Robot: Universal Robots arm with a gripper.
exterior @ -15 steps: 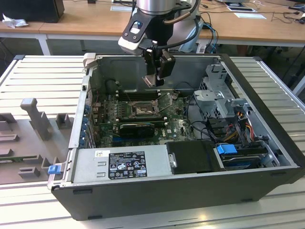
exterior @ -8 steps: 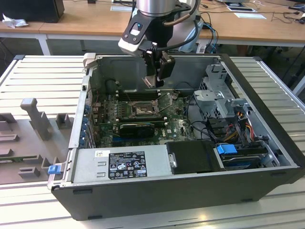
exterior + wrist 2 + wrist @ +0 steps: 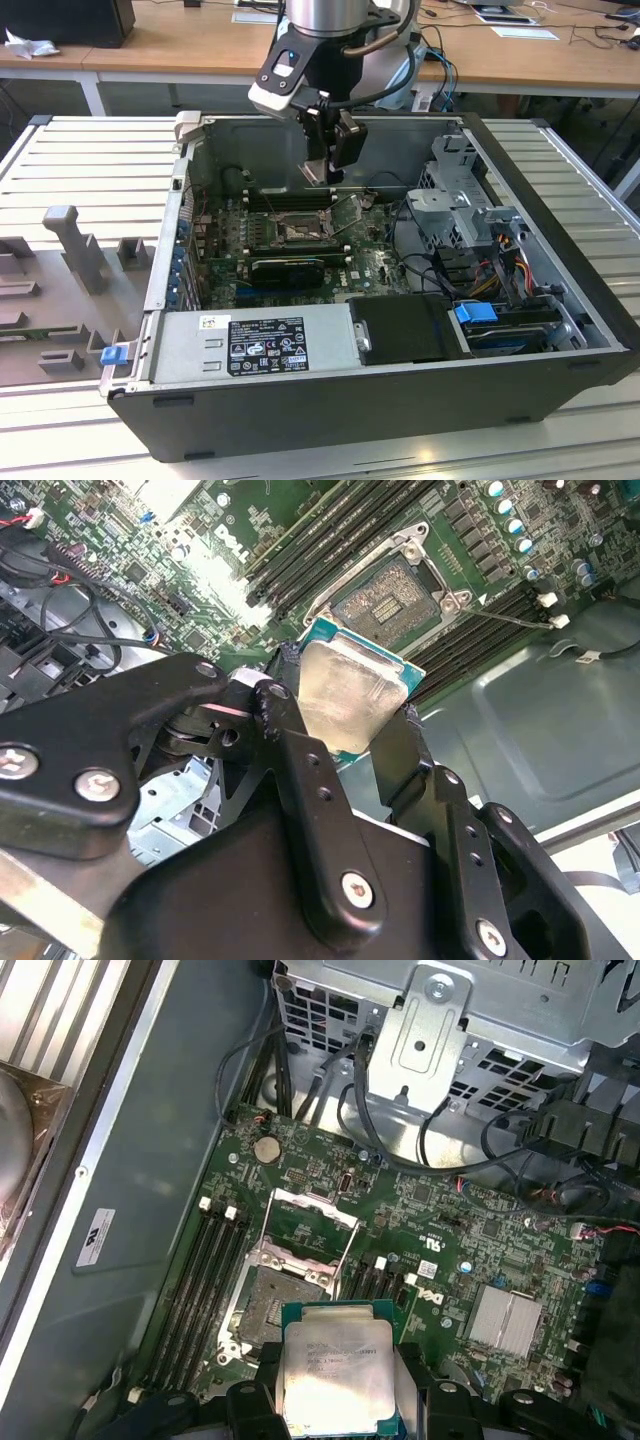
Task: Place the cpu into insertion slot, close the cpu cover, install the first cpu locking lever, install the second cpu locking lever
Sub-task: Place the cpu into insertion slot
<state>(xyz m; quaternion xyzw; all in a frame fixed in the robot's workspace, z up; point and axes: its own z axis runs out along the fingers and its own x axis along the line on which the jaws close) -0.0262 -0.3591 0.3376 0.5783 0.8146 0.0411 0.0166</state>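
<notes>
The black gripper (image 3: 345,735) has its fingers (image 3: 300,750) clamped on opposite edges of the small flat square silver-topped cpu (image 3: 338,1370). It hangs above the green motherboard (image 3: 440,1210) inside the open dark computer case (image 3: 560,240). The square black-rimmed insertion slot (image 3: 272,1305) sits near the board's middle, apparently uncovered, with the thin silver cpu cover (image 3: 315,1209) tipped up at one edge.

The chip looks tilted in the second wrist view. Set down skewed or off-centre, a corner could catch the rim and damage the contacts. The edge grip could also slip, or a finger could strike the raised cover.
</notes>
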